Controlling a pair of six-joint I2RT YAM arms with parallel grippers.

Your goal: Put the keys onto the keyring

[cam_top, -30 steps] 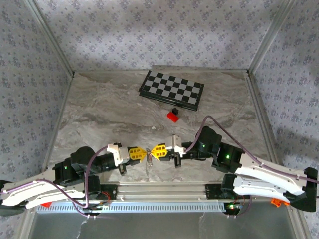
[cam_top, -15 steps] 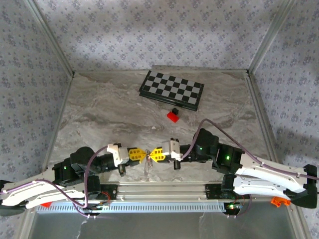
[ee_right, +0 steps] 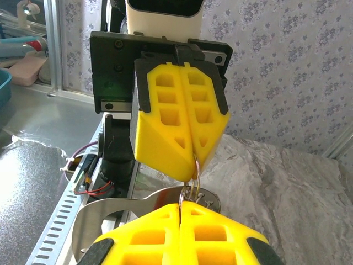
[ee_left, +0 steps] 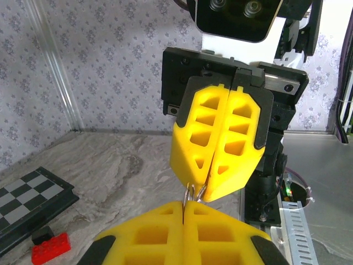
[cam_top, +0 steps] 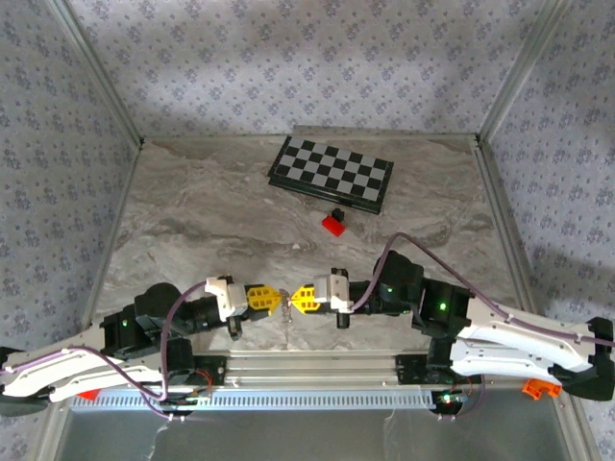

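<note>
The keyring point(cam_top: 286, 302) is a thin silvery wire ring held in the air between my two yellow grippers, close to the table's near edge. My left gripper point(cam_top: 279, 299) is shut on one side of it and my right gripper point(cam_top: 294, 299) is shut on the other, tip to tip. The left wrist view has the ring point(ee_left: 194, 193) just above my closed left gripper point(ee_left: 183, 203). The right wrist view has the ring point(ee_right: 195, 175) above my closed right gripper point(ee_right: 181, 203). A flat silvery metal piece point(ee_right: 116, 218) hangs from it; I cannot tell what it is. The keys are hidden.
A folded chessboard point(cam_top: 332, 173) lies at the back of the marble table, with a red block with a black piece point(cam_top: 334, 223) just in front of it. An aluminium rail point(cam_top: 307, 367) runs along the near edge under the grippers. Papered walls and metal posts close in the sides.
The right arm has turned its gripper slightly. Both grippers stay shut on the ring.
</note>
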